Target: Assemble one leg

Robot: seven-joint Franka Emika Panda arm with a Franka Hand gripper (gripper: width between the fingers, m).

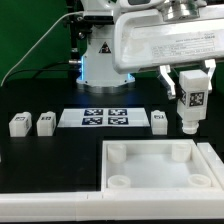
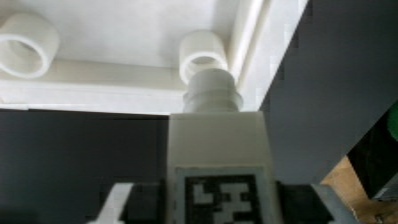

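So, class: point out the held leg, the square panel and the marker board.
held leg (image 1: 192, 98): exterior view, its tagged face.
square panel (image 1: 150, 149): exterior view, far rim.
marker board (image 1: 105, 119): exterior view, its middle.

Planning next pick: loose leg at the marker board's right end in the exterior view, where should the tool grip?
Likely its blocky body, from above, closing front-to-back: the loose leg sits low on the table with the marker board close beside it. The tool is shut on the held leg now.
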